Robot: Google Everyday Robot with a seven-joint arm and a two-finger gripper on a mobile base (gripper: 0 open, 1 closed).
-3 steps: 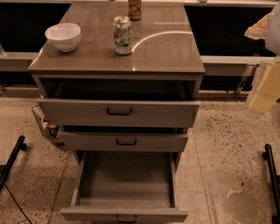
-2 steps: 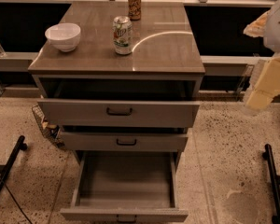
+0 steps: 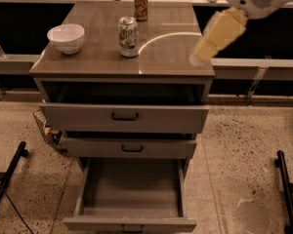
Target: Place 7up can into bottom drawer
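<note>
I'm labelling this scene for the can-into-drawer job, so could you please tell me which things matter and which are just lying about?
Belongs to the job: 7up can, standing on the cabinet top; bottom drawer, pulled open; tool, over the top's right edge.
Just lying about: white bowl; orange-brown can; top drawer; middle drawer.

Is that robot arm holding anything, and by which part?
Nothing is held. The gripper hangs over the right side of the cabinet top, apart from the 7up can standing untouched on it.
</note>
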